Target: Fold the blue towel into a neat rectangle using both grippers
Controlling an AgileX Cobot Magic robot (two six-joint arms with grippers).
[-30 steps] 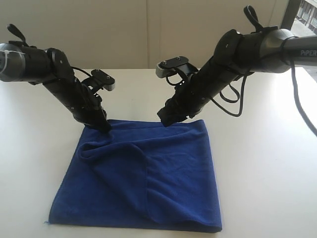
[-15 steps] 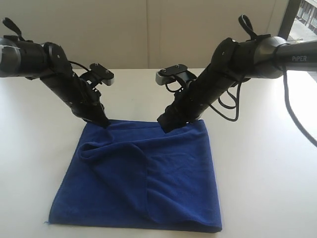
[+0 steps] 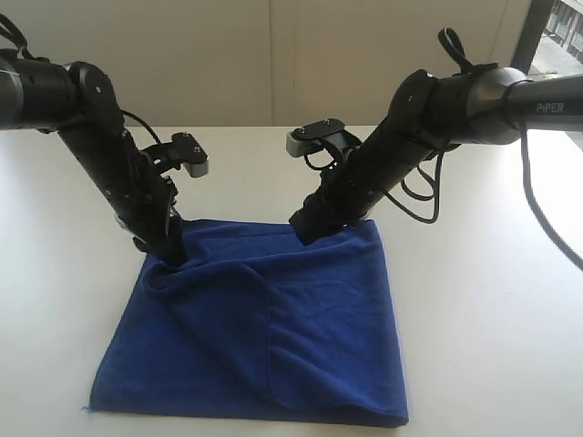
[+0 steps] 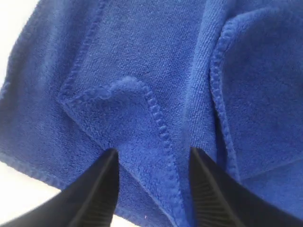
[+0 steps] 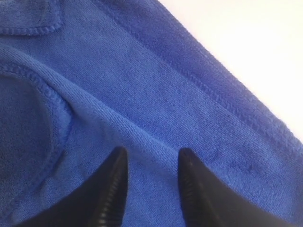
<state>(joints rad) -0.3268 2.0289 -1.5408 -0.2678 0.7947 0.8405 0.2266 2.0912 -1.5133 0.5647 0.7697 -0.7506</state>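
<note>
Nearest you, the blue towel (image 3: 273, 364) lies on the white table (image 3: 492, 300). Its near edge is well apart from both grippers & a bit uneven. On top you see a rounded flap (image 3: 319, 309) doubled back over the cloth. Its hemmed edge starts close below the L gripper (image 3: 168, 250) & curves away toward the near edge.

Further back, both tips hover above the towel. The L gripper points steeply down at the far-left corner, where the cloth is bunched. On its wrist cam the jaws stand spread, released, w/ a small folded corner (image 4: 123, 109) just ahead of the tips & its hem running back btwn them. Nothing's clamped there.

The R gripper (image 3: 305, 228) slants down toward the far edge near mid-width, well apart from the L one. On its wrist cam the R gripper (image 5: 152, 150) has its jaws parted too, w/ flat towel & one shallow crease btwn them. You see no pinch.

Behind both arms are bare table & then the pale wall (image 3: 273, 55).
</note>
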